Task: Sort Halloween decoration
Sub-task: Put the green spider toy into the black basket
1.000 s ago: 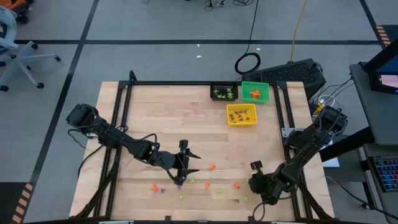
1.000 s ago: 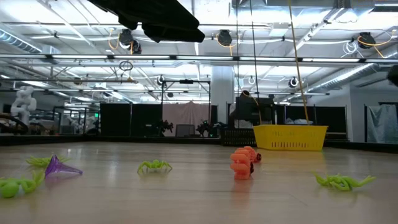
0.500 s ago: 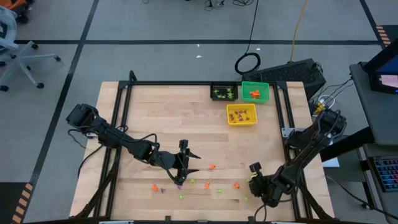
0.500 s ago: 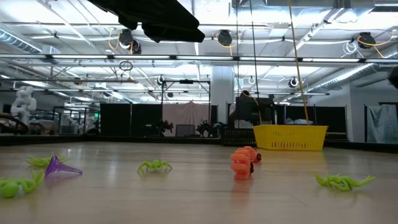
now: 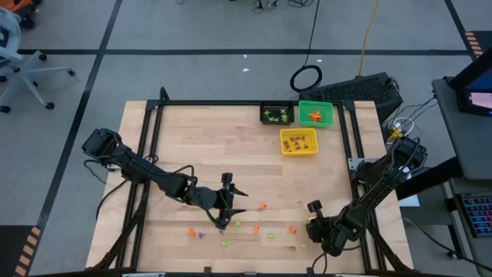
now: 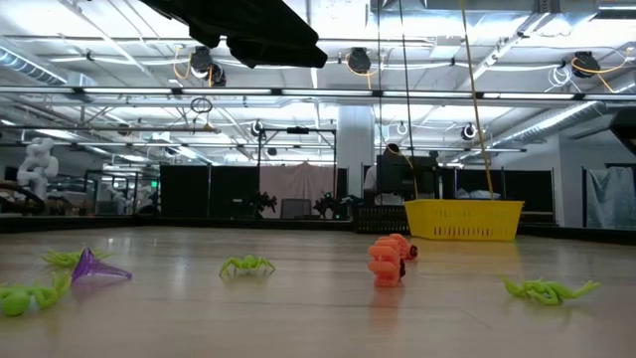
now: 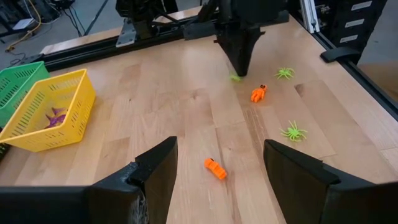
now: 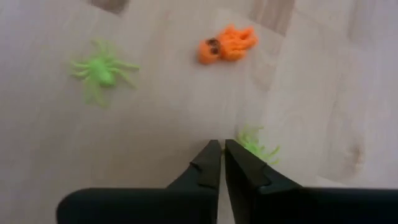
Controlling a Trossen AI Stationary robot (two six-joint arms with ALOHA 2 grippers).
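- High view: the trinkets (image 5: 254,228) are mostly scattered along the near edge of the table (image 5: 200,146); a few already sit in the black bin (image 5: 277,114), green bin (image 5: 315,114) and yellow bin (image 5: 299,141). Left gripper (image 5: 224,218) hangs over the scatter, right gripper (image 5: 310,221) is down by the near right corner.
- Low view: green spiders, a purple piece and an orange skull (image 6: 386,261) lie loose on the wood.
- Left wrist view: its fingers (image 7: 155,168) stand wide apart, holding nothing, over an orange trinket (image 7: 215,168).
- Right wrist view: fingers (image 8: 211,163) pinched together beside a green spider (image 8: 256,144); can't tell if it's caught.
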